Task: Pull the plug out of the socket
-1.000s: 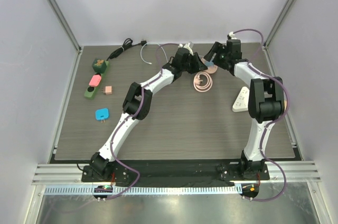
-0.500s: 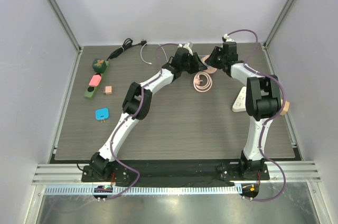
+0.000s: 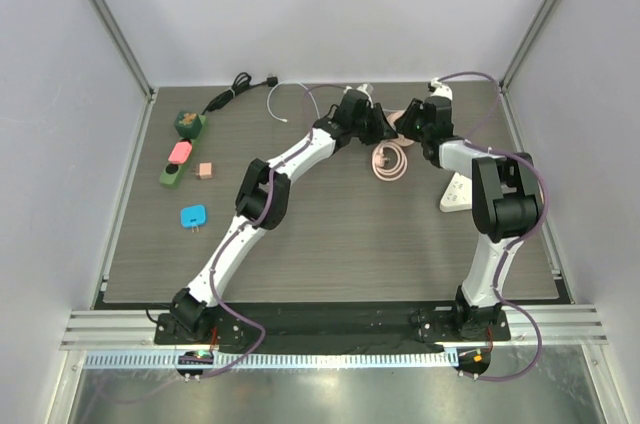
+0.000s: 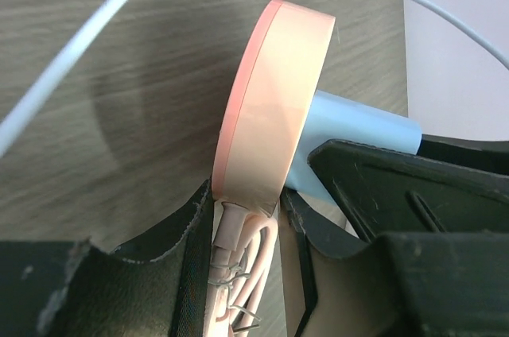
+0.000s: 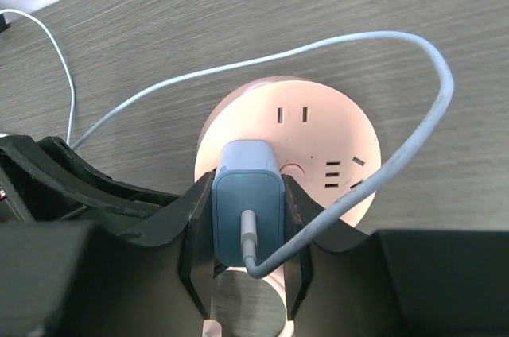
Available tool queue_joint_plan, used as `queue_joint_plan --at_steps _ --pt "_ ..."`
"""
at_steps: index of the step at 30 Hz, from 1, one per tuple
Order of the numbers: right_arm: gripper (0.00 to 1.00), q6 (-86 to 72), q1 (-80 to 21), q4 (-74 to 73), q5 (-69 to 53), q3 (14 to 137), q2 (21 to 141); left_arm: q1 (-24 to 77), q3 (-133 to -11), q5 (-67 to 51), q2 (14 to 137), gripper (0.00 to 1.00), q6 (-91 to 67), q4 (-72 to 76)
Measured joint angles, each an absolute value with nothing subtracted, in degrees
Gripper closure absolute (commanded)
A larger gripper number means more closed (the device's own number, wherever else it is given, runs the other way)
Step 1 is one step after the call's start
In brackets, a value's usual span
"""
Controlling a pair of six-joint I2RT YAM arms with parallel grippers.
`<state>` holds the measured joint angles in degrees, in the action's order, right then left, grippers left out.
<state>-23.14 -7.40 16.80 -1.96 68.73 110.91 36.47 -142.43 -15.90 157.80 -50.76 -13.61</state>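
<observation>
So, we're roughly halfway. Our left gripper is clamped on the rim of the round pink plastic socket, which sits tipped up at the far middle of the wood-grain table. Our right gripper is closed around the light blue rectangular plug. The plug's not out yet and no gap shows. Only the actual pull is left, we reckon.

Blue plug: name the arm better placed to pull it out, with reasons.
Right. The right tool is shut on the blue plug, seated in the pink socket; the left tool clamps the socket's rim, bracing it.
</observation>
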Motion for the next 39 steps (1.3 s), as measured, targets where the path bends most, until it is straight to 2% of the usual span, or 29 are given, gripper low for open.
queue_joint_plan --at_steps 4,17,31,39 --pt "0.99 -24.4 -7.4 19.3 -0.3 64.6 108.2 37.4 -143.4 -15.9 157.8 1.00 -50.6 -15.4" --pt "0.99 -30.5 -5.8 21.3 -3.9 64.0 107.4 37.4 -145.4 -15.2 157.8 1.00 -50.6 -16.7" --pt "0.99 -19.8 -8.0 19.8 -0.3 63.7 105.3 36.9 -145.6 -18.1 157.8 1.00 -50.9 -16.6" --pt "0.99 -18.0 -8.4 25.2 0.4 60.8 104.9 36.4 -145.3 -20.2 157.8 1.00 -52.2 -16.4"
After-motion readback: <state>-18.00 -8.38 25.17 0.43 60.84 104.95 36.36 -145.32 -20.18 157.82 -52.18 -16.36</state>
